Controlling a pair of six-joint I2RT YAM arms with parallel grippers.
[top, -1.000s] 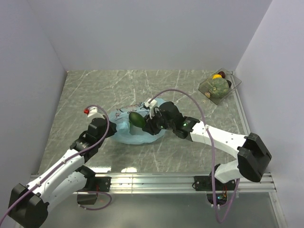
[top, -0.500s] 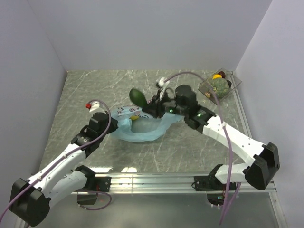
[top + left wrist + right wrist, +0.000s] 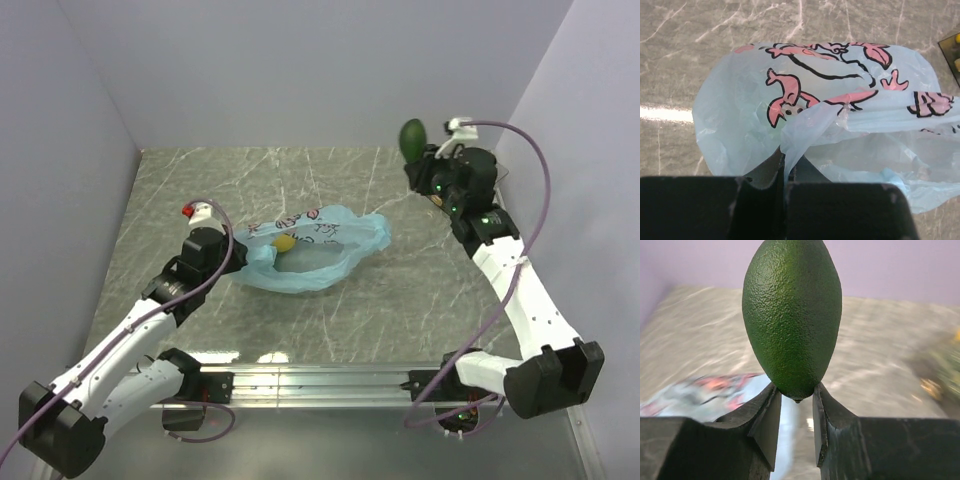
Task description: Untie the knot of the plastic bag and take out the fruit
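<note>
The light-blue plastic bag [image 3: 315, 250] with pink prints lies open and flattened on the table's middle; it fills the left wrist view [image 3: 815, 120]. A small yellow fruit [image 3: 285, 242] shows inside it. No knot shows. My left gripper [image 3: 240, 258] is shut on a fold of the bag's left edge [image 3: 785, 167]. My right gripper [image 3: 418, 152] is raised at the far right, shut on the lower tip of a dark green oval fruit [image 3: 411, 136], which stands upright between the fingers [image 3: 792, 315].
A clear tray [image 3: 440, 195] with fruit stands at the far right, mostly hidden behind my right wrist; it shows blurred at the right edge of the right wrist view [image 3: 945, 370]. Walls close the table on three sides.
My right gripper has lifted the dark green fruit out of the bag and carried it up and to the far right, near the tray. The bag has flattened and spread. My left gripper keeps its hold.
</note>
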